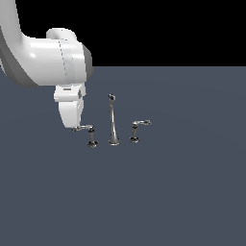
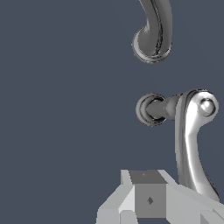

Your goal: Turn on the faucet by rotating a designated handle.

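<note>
Contacting stage: hand [image 1: 73,126] sits at the free end of the handle [image 1: 85,128], roughly 9 o'clock of the spout [image 1: 113,122]; whether it is released or clenched, I cannot tell. Next move likely calls for sweeping the lever about its post.

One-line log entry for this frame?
phase: contact approach | gripper: at lever tip of handle | spout: untouched | jaws: unclear
</note>
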{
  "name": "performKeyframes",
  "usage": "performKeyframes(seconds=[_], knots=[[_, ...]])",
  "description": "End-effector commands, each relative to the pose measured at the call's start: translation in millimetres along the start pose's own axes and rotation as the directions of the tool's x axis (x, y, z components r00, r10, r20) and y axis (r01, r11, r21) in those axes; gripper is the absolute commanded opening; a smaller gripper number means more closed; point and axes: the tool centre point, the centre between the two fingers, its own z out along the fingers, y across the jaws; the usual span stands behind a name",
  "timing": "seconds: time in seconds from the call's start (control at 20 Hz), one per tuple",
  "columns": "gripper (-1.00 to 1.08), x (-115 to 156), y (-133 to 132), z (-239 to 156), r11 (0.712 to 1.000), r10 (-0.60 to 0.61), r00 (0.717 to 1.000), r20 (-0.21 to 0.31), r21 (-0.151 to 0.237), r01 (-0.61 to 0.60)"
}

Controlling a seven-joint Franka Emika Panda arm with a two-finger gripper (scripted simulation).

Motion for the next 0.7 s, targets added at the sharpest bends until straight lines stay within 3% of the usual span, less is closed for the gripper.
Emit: performKeyframes(seconds=[0.0, 0.65], knots=[[-1.00, -3.8, 7.9, 0.0, 1.000, 0.000, 1.000, 0.000, 0.000, 0.000], [-1.00, -7.6, 36.5, -0.1, 1.000, 0.000, 1.000, 0.003, 0.006, 0.000]])
